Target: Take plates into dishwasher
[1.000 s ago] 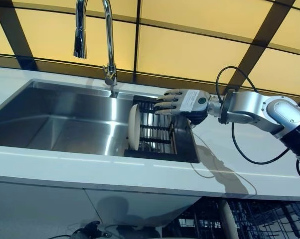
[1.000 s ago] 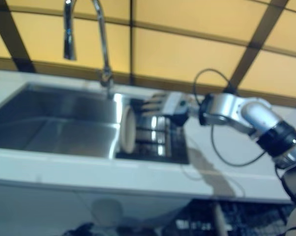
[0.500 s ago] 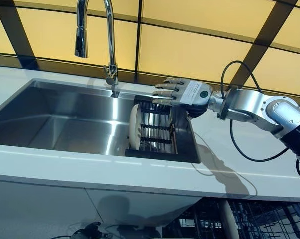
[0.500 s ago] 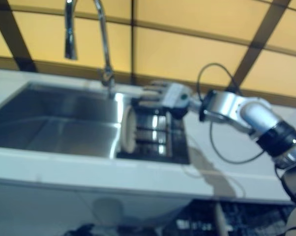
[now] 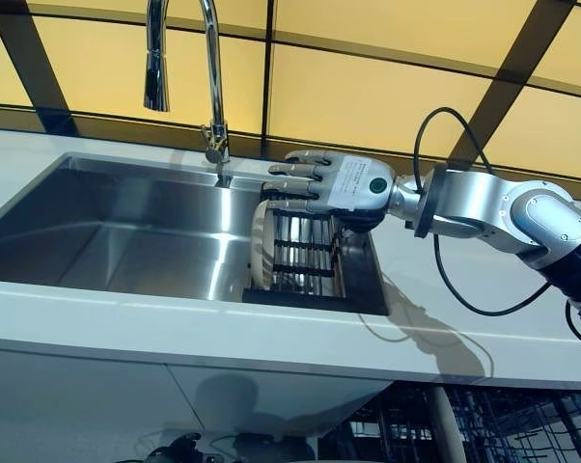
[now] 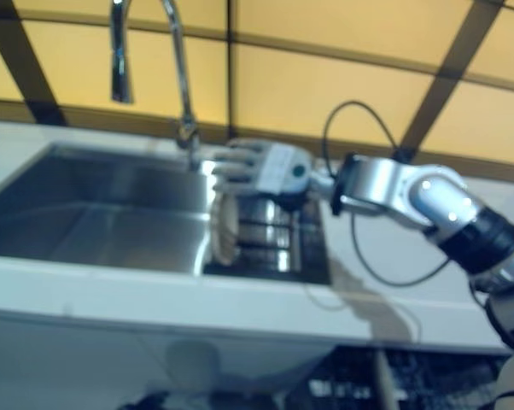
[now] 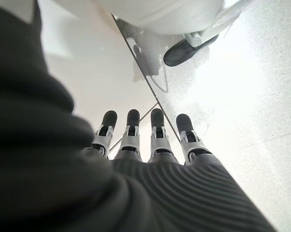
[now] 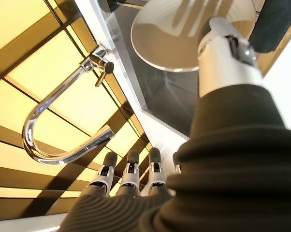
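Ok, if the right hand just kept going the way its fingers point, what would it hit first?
Probably the faucet. The right hand hovers open above the plate in the black rack, fingers aimed across the sink toward the faucet's base. Depth is unclear, so it might pass in front of it.

- The two eye views are looking from the head, from high in front, down across the white counter (image 5: 271,323) toward the sink (image 5: 126,231), the faucet (image 5: 208,68) and the yellow wall panels (image 5: 368,87) beyond; both are sharing this whole stretch, the right eye sitting slightly to the right.
- The left wrist view is looking from very close along the left hand (image 7: 155,140) at pale floor.
- The right wrist view is looking along the right hand (image 8: 131,176) (close in), sharing the faucet and the plate (image 8: 184,36) with the eye views.
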Controlling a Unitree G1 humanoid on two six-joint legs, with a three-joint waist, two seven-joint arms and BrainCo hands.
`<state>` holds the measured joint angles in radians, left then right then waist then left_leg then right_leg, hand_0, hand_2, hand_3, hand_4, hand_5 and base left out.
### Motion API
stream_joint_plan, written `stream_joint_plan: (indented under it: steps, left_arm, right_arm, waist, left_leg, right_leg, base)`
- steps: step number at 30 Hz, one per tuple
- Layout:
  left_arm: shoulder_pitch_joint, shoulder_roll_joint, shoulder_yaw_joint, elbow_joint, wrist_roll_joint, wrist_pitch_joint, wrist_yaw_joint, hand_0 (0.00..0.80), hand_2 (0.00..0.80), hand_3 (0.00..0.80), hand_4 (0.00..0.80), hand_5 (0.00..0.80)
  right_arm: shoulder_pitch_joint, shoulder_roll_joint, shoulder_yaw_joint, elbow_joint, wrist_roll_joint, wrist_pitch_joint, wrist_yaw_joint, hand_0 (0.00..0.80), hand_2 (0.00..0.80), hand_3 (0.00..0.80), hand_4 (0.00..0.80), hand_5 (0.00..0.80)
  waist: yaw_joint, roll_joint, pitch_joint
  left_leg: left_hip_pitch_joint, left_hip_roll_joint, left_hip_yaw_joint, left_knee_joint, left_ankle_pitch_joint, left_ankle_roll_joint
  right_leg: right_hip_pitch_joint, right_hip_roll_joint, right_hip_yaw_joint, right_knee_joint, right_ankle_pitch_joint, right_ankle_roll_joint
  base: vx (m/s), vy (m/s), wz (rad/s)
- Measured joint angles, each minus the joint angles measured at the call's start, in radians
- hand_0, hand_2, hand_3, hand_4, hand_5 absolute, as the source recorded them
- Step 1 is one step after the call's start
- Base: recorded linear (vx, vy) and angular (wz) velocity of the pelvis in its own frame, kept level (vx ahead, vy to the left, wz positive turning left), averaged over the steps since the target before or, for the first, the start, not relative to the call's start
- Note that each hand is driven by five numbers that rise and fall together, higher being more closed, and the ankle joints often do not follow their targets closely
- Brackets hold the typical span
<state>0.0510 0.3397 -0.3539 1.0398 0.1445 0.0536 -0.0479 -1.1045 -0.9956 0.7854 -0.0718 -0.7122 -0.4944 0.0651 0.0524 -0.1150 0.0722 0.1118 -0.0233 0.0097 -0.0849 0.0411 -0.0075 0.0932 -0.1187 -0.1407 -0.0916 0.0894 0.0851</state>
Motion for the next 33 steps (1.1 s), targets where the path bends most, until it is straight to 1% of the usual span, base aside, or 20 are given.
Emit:
stream_joint_plan:
  steps: [6,11,17,21,26,31,33]
  left_arm:
    - [0.000,-0.013,0.000,0.000,0.000,0.000,0.000,0.000,0.000,0.000,0.000,0.000]
    - [0.000,-0.013,0.000,0.000,0.000,-0.001,0.000,0.000,0.000,0.000,0.000,0.000]
    - [0.002,-0.013,0.000,0.001,0.000,-0.001,0.000,0.000,0.000,0.000,0.000,0.000]
    - [0.001,-0.014,0.000,0.001,0.000,0.000,0.000,0.000,0.000,0.000,0.000,0.000]
    - [-0.001,-0.015,0.000,0.001,0.000,0.000,0.000,0.000,0.000,0.000,0.000,0.000]
    - [-0.002,-0.015,0.000,0.001,0.000,0.000,0.001,0.000,0.000,0.000,0.000,0.000]
    - [-0.001,-0.014,0.000,0.001,0.000,0.001,0.001,0.000,0.000,0.000,0.000,0.000]
  right_arm:
    - [-0.010,0.046,0.001,-0.009,0.035,0.003,0.034,0.000,0.000,0.000,0.000,0.000]
    - [-0.013,0.082,0.002,-0.012,0.037,0.022,0.039,0.000,0.000,0.000,0.000,0.000]
    - [-0.014,0.102,0.005,-0.023,0.037,0.043,0.066,0.000,0.000,0.000,0.000,0.000]
    - [-0.015,0.117,0.009,-0.026,0.039,0.045,0.094,0.000,0.000,0.000,0.000,0.000]
    - [-0.018,0.116,0.014,-0.036,0.064,0.047,0.145,0.000,0.000,0.000,0.000,0.000]
    - [-0.027,0.118,0.027,-0.037,0.080,0.052,0.187,0.000,0.000,0.000,0.000,0.000]
    - [-0.035,0.118,0.045,-0.037,0.082,0.064,0.191,0.000,0.000,0.000,0.000,0.000]
  waist:
    - [0.017,0.006,-0.006]
    - [0.022,-0.002,-0.013]
    - [0.023,-0.007,-0.016]
    - [0.024,-0.007,-0.016]
    - [0.045,-0.009,-0.017]
    - [0.050,-0.015,-0.021]
    - [0.050,-0.018,-0.022]
  left_leg:
    - [-0.001,-0.001,-0.006,0.000,0.000,0.000]
    - [0.000,-0.001,-0.009,0.001,0.001,0.000]
    - [0.000,-0.002,-0.010,0.001,0.001,0.000]
    - [0.000,-0.002,-0.010,0.001,0.001,0.000]
    - [0.000,-0.002,-0.010,0.001,0.001,0.000]
    - [0.000,-0.002,-0.012,0.001,0.001,0.000]
    - [0.000,-0.002,-0.012,0.001,0.001,0.000]
  right_leg:
    - [0.002,0.000,-0.005,0.000,0.000,0.000]
    - [0.004,-0.001,-0.008,0.000,0.000,0.000]
    - [0.004,-0.001,-0.008,0.000,0.000,0.000]
    - [0.004,-0.001,-0.008,0.000,0.000,0.000]
    - [0.004,-0.001,-0.008,0.000,-0.001,0.000]
    - [0.004,-0.001,-0.010,0.000,-0.003,0.003]
    - [0.004,-0.001,-0.010,0.000,-0.003,0.004]
  base:
    - [0.023,0.043,0.03]
    - [0.008,0.009,0.02]
    - [0.019,0.036,0.00]
    - [0.017,0.036,0.00]
    - [0.008,0.014,0.00]
    - [0.000,0.000,0.00]
    - [0.000,0.000,0.00]
